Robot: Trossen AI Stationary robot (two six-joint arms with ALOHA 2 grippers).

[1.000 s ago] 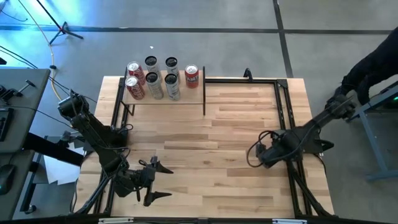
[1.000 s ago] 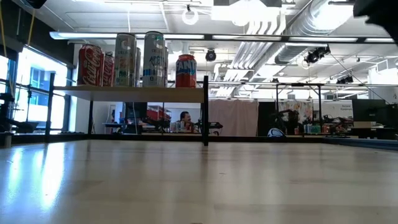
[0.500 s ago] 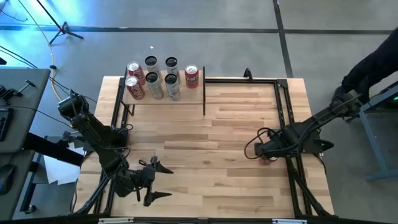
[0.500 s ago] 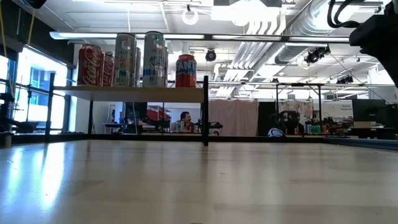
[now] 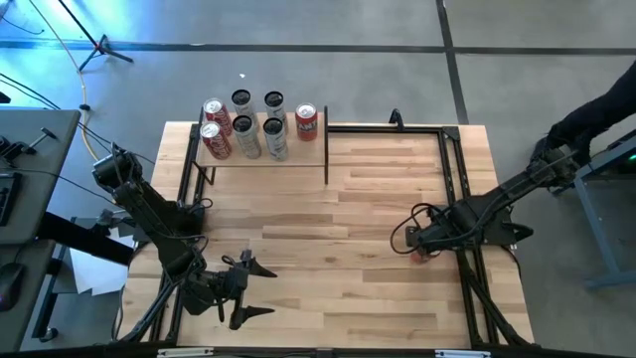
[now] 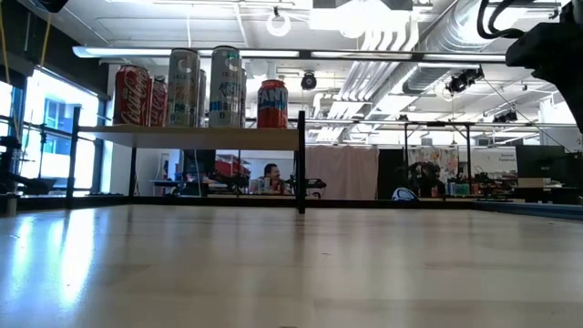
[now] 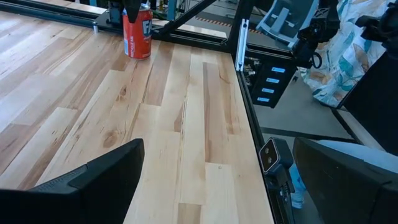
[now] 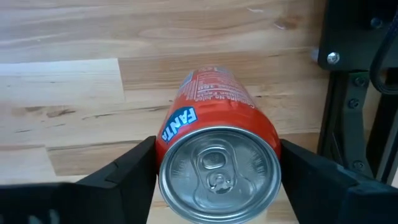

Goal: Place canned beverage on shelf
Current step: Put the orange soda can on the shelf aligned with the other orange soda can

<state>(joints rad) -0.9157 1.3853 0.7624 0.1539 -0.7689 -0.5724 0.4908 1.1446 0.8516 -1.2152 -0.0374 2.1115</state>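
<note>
Here the right gripper (image 8: 217, 186) stands at the right edge of the plank tabletop (image 5: 338, 229), its two dark fingers (image 8: 121, 171) pressed against either side of an upright orange Fanta can (image 8: 217, 149); the wrist camera looks straight down on the can's silver lid and pull tab. In the overhead view only a small red patch of this can shows beneath the right arm (image 5: 467, 221), beside the black frame rail (image 5: 459, 189). The shelf (image 5: 260, 149), a pale board on thin black posts, stands at the far left corner of the table and carries seven cans (image 5: 243, 124), including two red cola cans, four tall silver ones and a second orange can at its right end. The left gripper (image 5: 248, 288) waits near the front left of the table with its fingers spread wide apart, holding nothing.
</note>
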